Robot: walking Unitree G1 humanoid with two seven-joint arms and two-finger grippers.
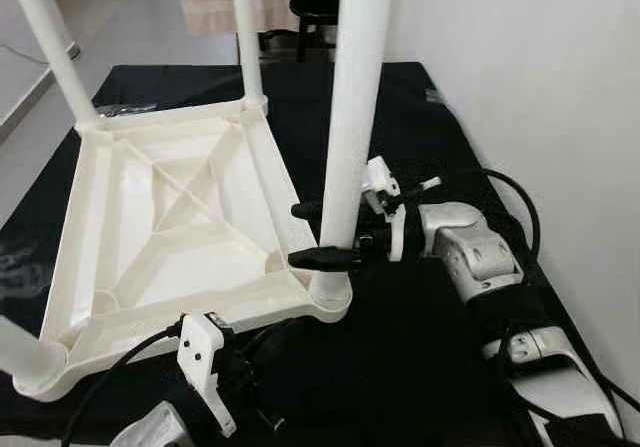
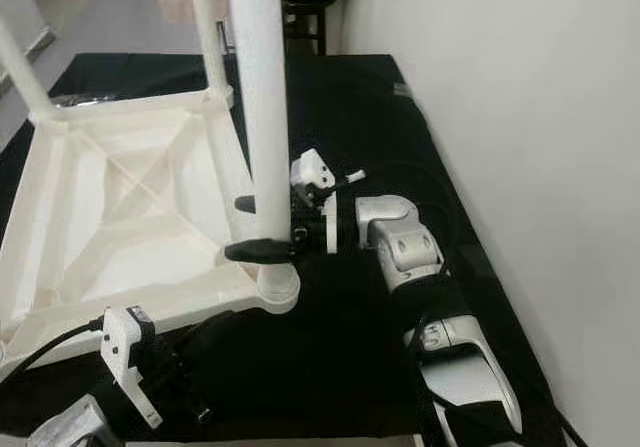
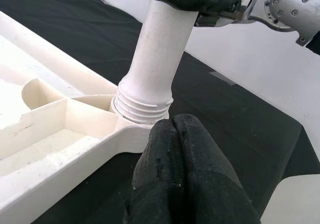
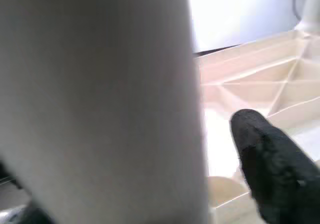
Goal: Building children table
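A black cloth [image 1: 420, 117] covers a table — a plain white wall [image 1: 540, 77] rises beside it. Beyond lies pale grey floor [image 1: 130, 37], brightly lit.

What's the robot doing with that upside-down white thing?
It is putting together a small white table. The tabletop lies upside down on a black cloth, with legs already sticking up from its corners. The right claw is open around the nearest leg low down, one finger on each side, where it goes into its corner socket. Screw threads still show there, so the leg may not be fully in. The left claw, fingers pressed together, sits close to that same corner.
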